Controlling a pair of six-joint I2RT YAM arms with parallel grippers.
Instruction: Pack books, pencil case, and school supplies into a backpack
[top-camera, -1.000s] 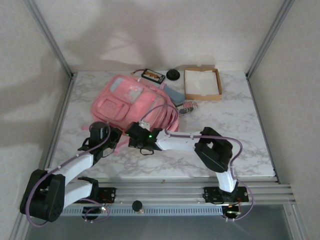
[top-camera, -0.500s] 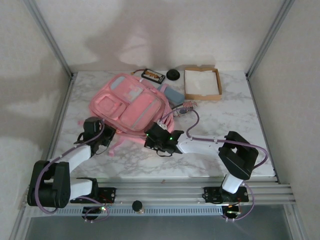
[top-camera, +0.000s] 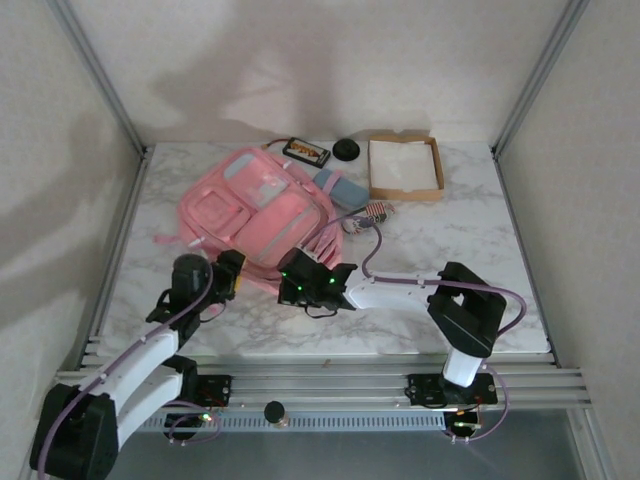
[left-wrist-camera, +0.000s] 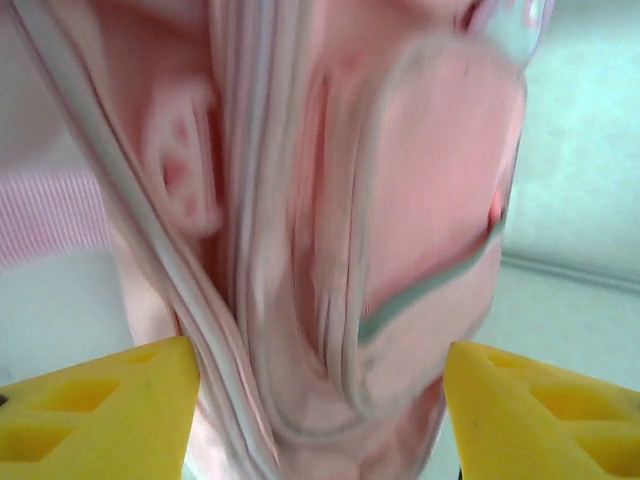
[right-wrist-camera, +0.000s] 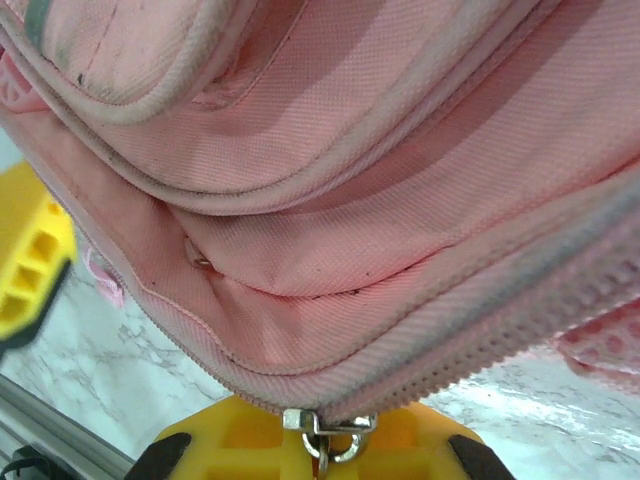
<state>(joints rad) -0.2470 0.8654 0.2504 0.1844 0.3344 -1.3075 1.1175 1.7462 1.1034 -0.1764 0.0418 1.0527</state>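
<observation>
Since the earlier frames, the left gripper has stayed in about the same place in the overhead view and its jaws have parted. The right gripper has shifted slightly right along the near edge of the bag.

Item 1. A large soft pink fabric backpack with pale grey-blue panels (top-camera: 255, 205) lies flat on the white marble-patterned table (top-camera: 470, 250), left of centre. Its front pockets face up and its straps trail toward the lower right.

Item 2. The left gripper (top-camera: 229, 270) sits at the bag's lower left corner. In the left wrist view its yellow fingers (left-wrist-camera: 110, 400) stand wide apart at the two bottom corners of the frame. Blurred pink fabric fills the space beyond them, and nothing is clamped.

Item 3. The right gripper (top-camera: 300, 282) is at the bag's near edge, just right of the left one. In the right wrist view its yellow fingers are pressed together at bottom centre, pinching the small metal zip pull (right-wrist-camera: 325, 428) that hangs from the pink zipper seam.

Item 4. A thin dark brown book with gold print (top-camera: 306, 151) lies flat on the table at upper centre, just beyond the bag's top edge. A small black round object (top-camera: 346, 149) sits just to its right.

Item 5. A shallow cardboard tray with white lining (top-camera: 405, 190) rests at the upper right, apart from the bag.
</observation>
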